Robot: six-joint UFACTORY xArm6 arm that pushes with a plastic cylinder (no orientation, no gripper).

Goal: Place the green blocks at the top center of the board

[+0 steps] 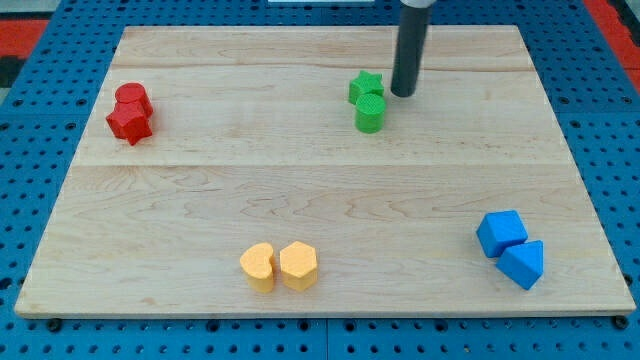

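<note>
A green star block and a green cylinder block sit touching each other, the star above the cylinder, a little right of the board's centre in the upper part of the wooden board. My tip stands just to the right of the green star, very close to it; I cannot tell if it touches. The rod rises from there out of the view's top.
Two red blocks sit together at the view's left. Two yellow blocks sit side by side near the view's bottom centre. A blue cube and a blue triangular block sit at the view's bottom right.
</note>
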